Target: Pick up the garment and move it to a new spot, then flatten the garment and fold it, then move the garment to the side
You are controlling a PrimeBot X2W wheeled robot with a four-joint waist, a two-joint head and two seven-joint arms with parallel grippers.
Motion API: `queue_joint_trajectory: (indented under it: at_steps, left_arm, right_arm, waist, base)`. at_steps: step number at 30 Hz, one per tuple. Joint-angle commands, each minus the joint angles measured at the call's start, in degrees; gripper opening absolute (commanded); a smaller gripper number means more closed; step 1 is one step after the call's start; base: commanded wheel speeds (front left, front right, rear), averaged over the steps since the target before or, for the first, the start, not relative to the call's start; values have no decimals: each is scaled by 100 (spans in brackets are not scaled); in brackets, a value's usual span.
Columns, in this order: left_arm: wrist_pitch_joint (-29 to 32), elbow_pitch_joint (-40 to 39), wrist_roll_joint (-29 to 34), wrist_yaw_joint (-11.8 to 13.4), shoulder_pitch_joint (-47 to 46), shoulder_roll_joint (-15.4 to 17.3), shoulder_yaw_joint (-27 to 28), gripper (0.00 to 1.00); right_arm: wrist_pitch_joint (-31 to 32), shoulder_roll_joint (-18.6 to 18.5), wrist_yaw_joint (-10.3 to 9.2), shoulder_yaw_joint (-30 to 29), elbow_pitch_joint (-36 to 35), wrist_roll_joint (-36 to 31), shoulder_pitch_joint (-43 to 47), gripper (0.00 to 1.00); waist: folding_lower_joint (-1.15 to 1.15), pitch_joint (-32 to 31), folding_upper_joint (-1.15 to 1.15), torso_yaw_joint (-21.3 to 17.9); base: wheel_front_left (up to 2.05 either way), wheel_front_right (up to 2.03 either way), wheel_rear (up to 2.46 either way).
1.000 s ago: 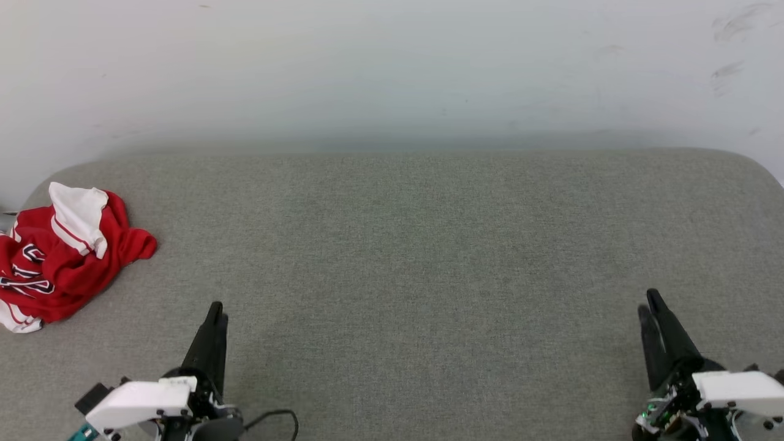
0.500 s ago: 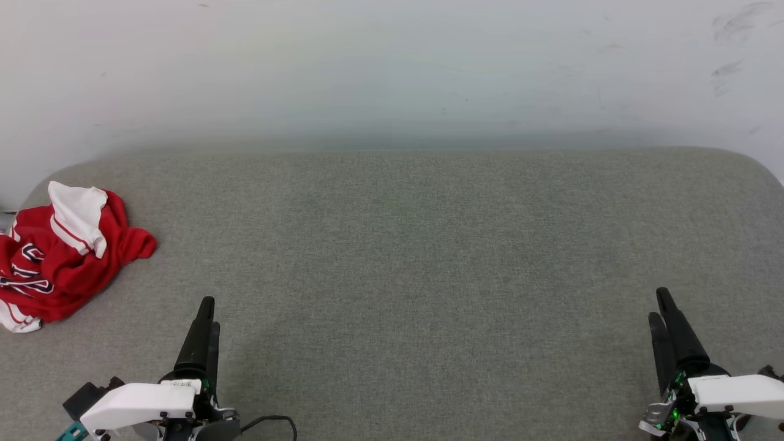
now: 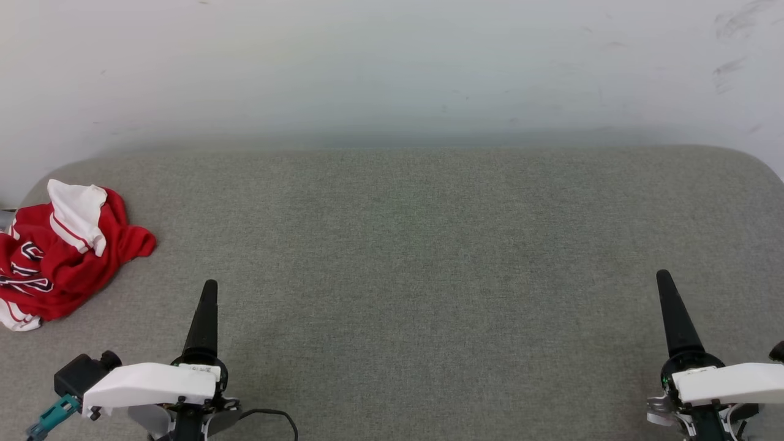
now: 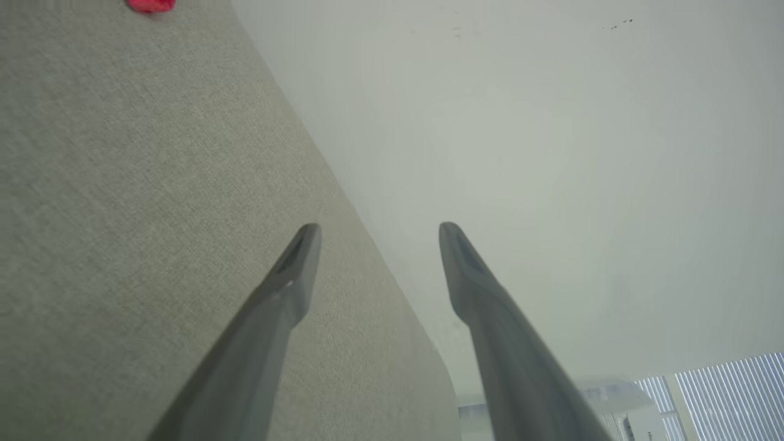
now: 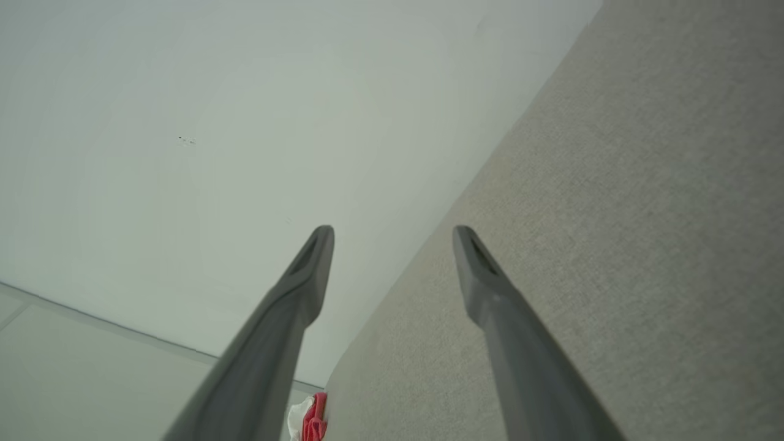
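**A:** Where was the shirt found?

**B:** The red shirt [image 3: 61, 257] was seen crumpled in a heap at the left end of the grey padded surface [image 3: 404, 245], close to its rounded corner and not far from the pale wall [image 3: 392, 73]. A white sleeve [image 3: 78, 214] was turned up on top, and the black lettering [image 3: 30, 252] was partly lost in the folds.

**A:** And how were the claws held?

**B:** The left claw [image 4: 380, 228] was seen spread wide, with nothing between its fingers [image 4: 285, 294]. The right claw [image 5: 393, 229] was spread likewise and was empty. Both were held low at the near side. The left one was near the shirt but apart from it, and the right one was well apart from it, at the other end.

**A:** So nothing had been picked up?

**B:** The first step, the pick-up, was judged not yet begun.

**A:** What could be expected to go wrong?

**B:** Several things.
- Because the shirt was bunched, only one outer layer or the loose sleeve might be pinched, and the rest would then be dragged or dropped.
- Since it lay by the corner, it might be pushed over the edge by a careless approach.
- The right claw would have to be carried far across, so a clash between the arms could be caused if both were sent into the same heap.
- If the shirt were set down twisted, flattening would be made harder.
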Motion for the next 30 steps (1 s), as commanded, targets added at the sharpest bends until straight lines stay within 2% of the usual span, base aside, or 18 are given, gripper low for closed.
queue_joint_trajectory:
  at_steps: [1,10,22,30]
  left_arm:
    - [-51,-156,214,51,-28,10,-31,100]
    - [-242,-350,1245,359,49,11,-188,100]
    - [-475,-473,2622,607,141,14,-398,100]
    - [-613,-539,3284,742,192,33,-513,100]
  right_arm:
    - [-53,0,0,37,-153,-223,-59,100]
    - [-245,1,-1,161,-338,-1273,32,100]
    - [-477,3,-1,315,-456,-2543,148,100]
    - [-619,4,-1,376,-550,-3225,206,100]
  waist:
    - [0,2,0,2]
    - [0,6,0,20]
    - [0,-5,0,43]
    - [0,-8,0,55]
  base:
    - [0,0,0]
    - [0,0,0]
    - [0,0,0]
    - [0,0,0]
